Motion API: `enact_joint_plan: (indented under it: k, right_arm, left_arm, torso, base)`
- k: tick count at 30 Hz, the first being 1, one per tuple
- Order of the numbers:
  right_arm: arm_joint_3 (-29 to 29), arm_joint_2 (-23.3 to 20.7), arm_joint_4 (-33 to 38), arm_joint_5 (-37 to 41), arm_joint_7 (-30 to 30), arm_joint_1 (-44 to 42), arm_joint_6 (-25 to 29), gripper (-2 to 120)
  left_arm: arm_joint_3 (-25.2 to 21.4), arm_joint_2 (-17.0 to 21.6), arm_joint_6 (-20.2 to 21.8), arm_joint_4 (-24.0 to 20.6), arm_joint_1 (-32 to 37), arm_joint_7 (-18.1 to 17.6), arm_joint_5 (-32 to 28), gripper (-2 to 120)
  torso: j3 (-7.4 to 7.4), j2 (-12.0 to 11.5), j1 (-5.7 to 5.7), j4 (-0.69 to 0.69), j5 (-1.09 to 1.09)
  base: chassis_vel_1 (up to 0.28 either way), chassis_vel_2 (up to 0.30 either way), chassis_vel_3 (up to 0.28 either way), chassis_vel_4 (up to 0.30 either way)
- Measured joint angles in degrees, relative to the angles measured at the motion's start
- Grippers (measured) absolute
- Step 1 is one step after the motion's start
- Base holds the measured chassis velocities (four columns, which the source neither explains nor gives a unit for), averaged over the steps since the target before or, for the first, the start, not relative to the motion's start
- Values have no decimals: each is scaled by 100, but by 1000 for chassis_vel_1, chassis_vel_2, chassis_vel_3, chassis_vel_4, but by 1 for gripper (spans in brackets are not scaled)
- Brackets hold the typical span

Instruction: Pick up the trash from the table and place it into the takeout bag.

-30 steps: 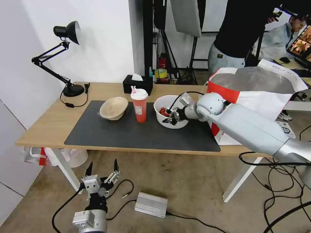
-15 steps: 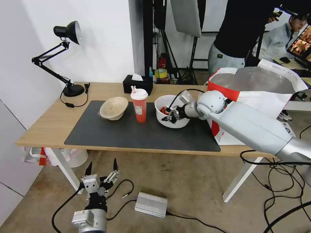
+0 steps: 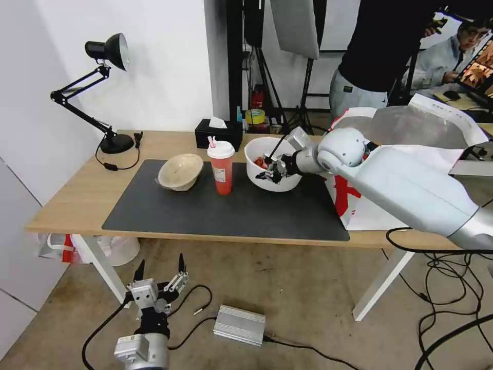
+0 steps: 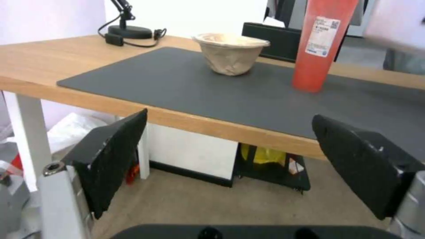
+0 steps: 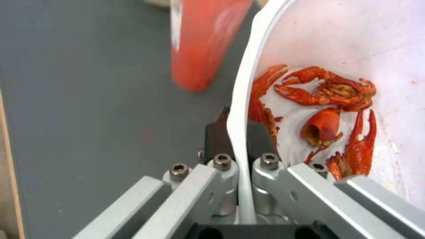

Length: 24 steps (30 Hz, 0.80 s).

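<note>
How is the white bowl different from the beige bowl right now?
The white bowl is glossy plastic, bigger, and holds red crayfish shells; the beige bowl is crumpled paper. The right gripper pinches the white bowl's rim, while the beige bowl rests untouched on the grey mat. Both are open-topped throwaways.

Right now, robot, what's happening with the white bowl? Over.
Right gripper shut on white bowl rim, bowl off the mat. Left gripper open, in front of the table. Red cup close beside; takeout bag open.
</note>
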Motion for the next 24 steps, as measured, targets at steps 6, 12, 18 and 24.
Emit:
enact_joint_plan:
  k: [6, 12, 18, 24]
  right_arm:
    - [78, -7, -21, 224, -15, 378, -2, 0]
    - [78, 34, -119, 358, -29, 680, -7, 0]
    - [45, 15, -94, 464, -33, 887, -31, 0]
    - [33, -36, -66, 521, -34, 1003, -47, 0]
  left_arm:
    - [-4, 0, -9, -10, 41, -1, 9, 100]
    - [6, -2, -40, -57, 57, -14, 5, 100]
    - [12, -5, -31, -206, 71, -57, -51, 100]
    - [-1, -3, -31, -231, 97, -58, -57, 100]
  torso:
    - [0, 0, 0, 0, 0]
    - [0, 0, 0, 1, -1]
    - [0, 0, 0, 1, 0]
    - [0, 0, 0, 1, 0]
  base:
    - [0, 0, 0, 0]
    - [0, 0, 0, 0]
    - [0, 0, 0, 0]
    - [0, 0, 0, 0]
